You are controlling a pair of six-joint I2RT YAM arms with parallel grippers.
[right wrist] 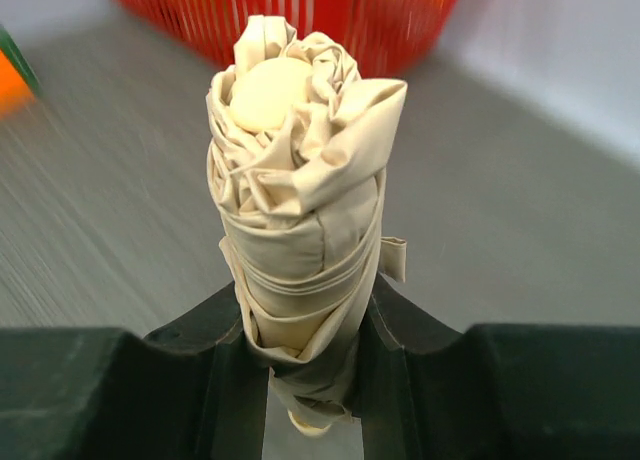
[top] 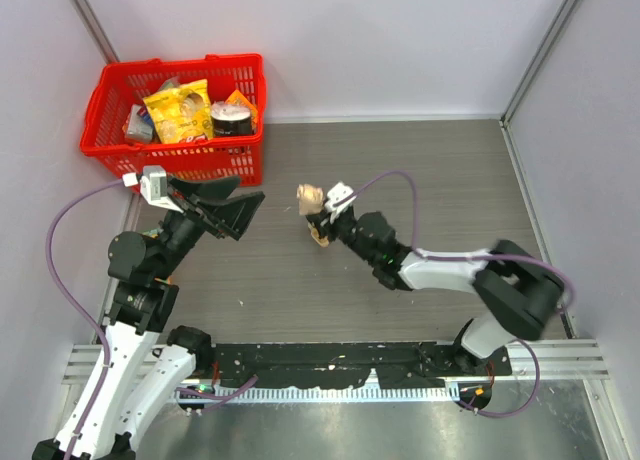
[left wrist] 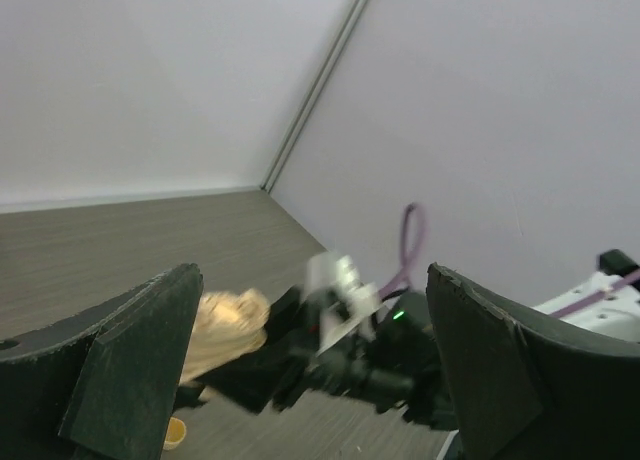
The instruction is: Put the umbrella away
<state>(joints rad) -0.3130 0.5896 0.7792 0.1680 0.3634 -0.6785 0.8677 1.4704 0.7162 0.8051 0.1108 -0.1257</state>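
Black fingers [right wrist: 200, 380] of the right gripper [right wrist: 305, 325] are clamped on the lower part of the folded beige umbrella [right wrist: 300, 180], its bunched end pointing away from the wrist, over the middle of the grey table [top: 440, 180]. To its left the left gripper [top: 235, 205] hovers with jaws spread wide, holding nothing, just before the red basket [top: 105, 95] of groceries.

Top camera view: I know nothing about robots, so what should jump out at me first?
The bright red basket, packed with snack packets, sits at the far left corner of the table. Mid-table, the right gripper clamps a rolled beige umbrella, while the left gripper hangs open near the basket.
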